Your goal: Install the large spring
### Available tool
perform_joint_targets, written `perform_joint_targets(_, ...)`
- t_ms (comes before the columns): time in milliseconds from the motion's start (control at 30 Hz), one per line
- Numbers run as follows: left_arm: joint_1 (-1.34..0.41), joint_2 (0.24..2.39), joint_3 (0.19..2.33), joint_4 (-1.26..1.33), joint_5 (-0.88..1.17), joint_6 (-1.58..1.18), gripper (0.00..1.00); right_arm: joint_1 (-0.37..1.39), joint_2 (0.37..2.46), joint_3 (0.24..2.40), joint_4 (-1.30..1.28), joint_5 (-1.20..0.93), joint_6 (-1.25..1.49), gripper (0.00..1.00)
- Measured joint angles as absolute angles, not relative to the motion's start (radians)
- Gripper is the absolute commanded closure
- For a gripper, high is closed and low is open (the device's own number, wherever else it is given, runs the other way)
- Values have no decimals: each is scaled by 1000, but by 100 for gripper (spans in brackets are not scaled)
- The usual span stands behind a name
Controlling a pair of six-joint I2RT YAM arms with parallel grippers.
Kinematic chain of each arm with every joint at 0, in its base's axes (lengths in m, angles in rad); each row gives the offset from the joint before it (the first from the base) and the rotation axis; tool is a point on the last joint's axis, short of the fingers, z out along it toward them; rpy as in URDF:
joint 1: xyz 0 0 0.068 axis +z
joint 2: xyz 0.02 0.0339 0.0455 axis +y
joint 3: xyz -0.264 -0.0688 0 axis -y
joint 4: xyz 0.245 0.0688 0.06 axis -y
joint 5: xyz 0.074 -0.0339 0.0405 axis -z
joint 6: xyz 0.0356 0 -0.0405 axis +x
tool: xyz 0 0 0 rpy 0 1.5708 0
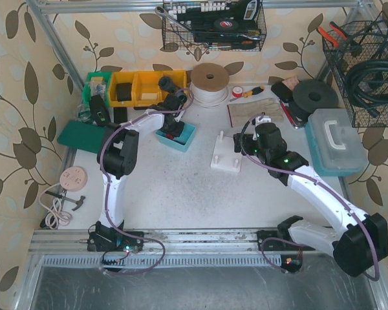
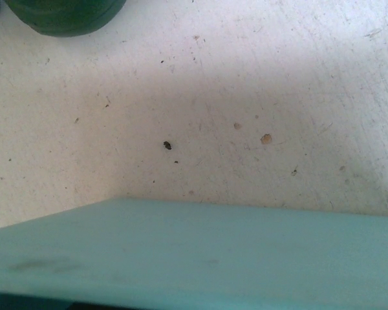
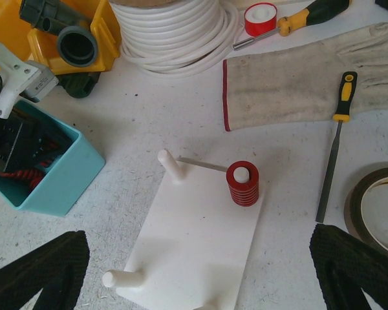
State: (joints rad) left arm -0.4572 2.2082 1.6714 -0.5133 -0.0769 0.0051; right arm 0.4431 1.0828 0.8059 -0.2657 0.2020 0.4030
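Left claw (image 1: 174, 130) sits in the teal bin (image 1: 183, 146), upper centre, nearest the red springs (image 3: 16, 175); its spread is narrow. Right claw (image 3: 197, 268) hangs wide apart over the peg board (image 3: 200, 223).

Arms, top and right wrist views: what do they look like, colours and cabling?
The left arm and right arm have white link shells and black joint housings. A purple cable loops along each, and small green lights glow on them. The right arm's fingers are black, textured.

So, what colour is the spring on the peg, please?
The spring is red, clearest in the right wrist view.
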Motion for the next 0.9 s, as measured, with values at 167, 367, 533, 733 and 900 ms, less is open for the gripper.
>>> perform_joint_targets(167, -457, 2205, 1671, -514, -75, 14, 89, 443, 1080, 806, -266, 202, 403, 8)
perform_joint_targets(367, -457, 2180, 1670, -532, -76, 31, 90, 443, 1080, 806, -266, 202, 403, 8)
perform_joint_targets(533, -457, 2101, 1625, -500, -72, 31, 92, 443, 1074, 806, -266, 202, 402, 8)
perform_joint_targets(733, -457, 2038, 1575, -455, -67, 35, 92, 443, 1074, 806, -266, 202, 400, 8)
perform_joint_targets(900, -457, 1988, 1475, -368, -43, 53, 95, 443, 1074, 806, -266, 199, 400, 9)
